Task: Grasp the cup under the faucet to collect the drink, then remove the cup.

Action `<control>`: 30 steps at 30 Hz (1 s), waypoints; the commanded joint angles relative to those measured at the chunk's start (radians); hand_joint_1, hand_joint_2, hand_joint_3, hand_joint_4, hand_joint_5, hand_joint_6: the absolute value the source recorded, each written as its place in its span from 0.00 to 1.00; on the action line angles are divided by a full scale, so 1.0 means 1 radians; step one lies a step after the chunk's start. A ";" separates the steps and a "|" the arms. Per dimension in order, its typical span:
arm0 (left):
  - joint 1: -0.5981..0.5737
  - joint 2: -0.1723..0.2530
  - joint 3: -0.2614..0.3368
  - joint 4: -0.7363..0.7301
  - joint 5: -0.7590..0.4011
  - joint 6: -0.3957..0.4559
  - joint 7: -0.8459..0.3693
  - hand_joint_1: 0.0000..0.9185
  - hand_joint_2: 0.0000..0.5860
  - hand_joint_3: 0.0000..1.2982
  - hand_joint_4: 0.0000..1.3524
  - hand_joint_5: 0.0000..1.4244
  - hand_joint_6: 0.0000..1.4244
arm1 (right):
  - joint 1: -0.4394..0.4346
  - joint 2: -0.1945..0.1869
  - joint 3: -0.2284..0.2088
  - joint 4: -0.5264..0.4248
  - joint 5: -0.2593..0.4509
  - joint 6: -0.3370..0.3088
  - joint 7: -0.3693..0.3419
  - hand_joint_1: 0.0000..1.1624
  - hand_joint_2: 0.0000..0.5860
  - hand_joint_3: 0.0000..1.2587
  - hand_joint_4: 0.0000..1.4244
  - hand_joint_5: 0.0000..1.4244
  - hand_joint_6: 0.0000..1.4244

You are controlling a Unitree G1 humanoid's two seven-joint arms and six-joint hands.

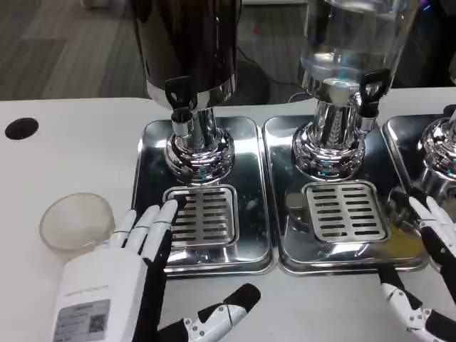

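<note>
On the white desk (64,149) stand a dark drink dispenser (187,50) with a black-handled faucet (179,96) and a clear glass dispenser (353,43), each on a polished steel drip tray (146,164). The left hand (117,274) hovers with fingers apart, holding nothing, fingertips at the tray's front edge. The right hand (427,271) is likewise spread, empty. The translucent plastic cup (76,221) sits on the desk, just left of the left hand.

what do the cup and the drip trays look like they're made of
Cup: looks like clear, slightly frosted plastic; the table shows through its wall, though thin glass is possible.
Drip trays: look like polished stainless steel; mirror-bright, reflecting the dispensers above, with slotted grates.
</note>
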State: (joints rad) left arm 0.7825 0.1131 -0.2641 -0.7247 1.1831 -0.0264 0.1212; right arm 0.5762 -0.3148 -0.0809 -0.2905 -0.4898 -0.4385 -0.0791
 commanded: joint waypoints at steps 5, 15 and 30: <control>-0.005 0.006 0.025 -0.003 -0.030 0.003 0.012 0.00 0.14 0.10 0.01 0.08 0.22 | 0.028 0.012 -0.013 -0.037 0.005 -0.023 -0.018 0.50 0.72 0.08 0.00 0.00 0.00; -0.028 -0.014 0.112 -0.073 -0.070 0.058 -0.043 0.00 0.11 0.09 0.01 0.08 0.24 | 0.054 0.011 -0.032 -0.029 0.025 -0.050 -0.014 0.48 0.71 0.09 0.00 0.00 0.00; -0.193 0.006 0.417 -0.066 -0.117 0.235 -0.203 0.04 0.08 0.08 0.03 0.14 0.35 | 0.079 0.004 -0.040 0.005 0.057 -0.113 -0.005 0.41 0.71 0.09 0.01 0.00 0.00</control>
State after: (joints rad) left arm 0.6294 0.1023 0.1143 -0.8324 1.0906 0.1796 -0.0441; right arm 0.6445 -0.3074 -0.1120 -0.2967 -0.4460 -0.5248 -0.0815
